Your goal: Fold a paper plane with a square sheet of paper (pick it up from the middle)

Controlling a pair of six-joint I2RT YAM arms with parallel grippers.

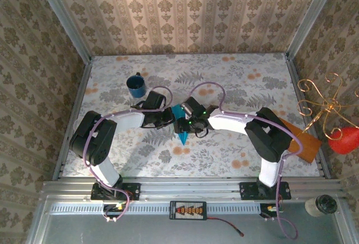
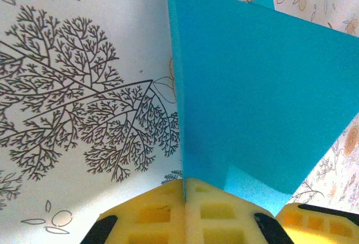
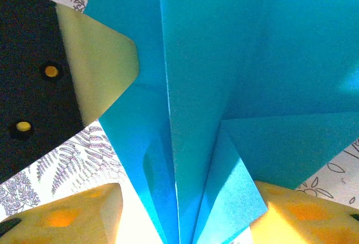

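The square sheet of paper is turquoise and creased into a pointed dart, the paper plane, at the table's middle with its tip toward the arms. My left gripper holds it from the left. In the left wrist view its yellow fingers are pressed together on the paper's upright folded edge. My right gripper sits at the paper from the right. Its yellow fingers stand wide apart around the pleated folds, with a gap on the left side. The left gripper's pale finger touches the paper there.
A dark blue mug stands behind the left arm. An orange-brown board lies at the right table edge under the right arm. A gold wire stand with a red ball is in front of the right wall.
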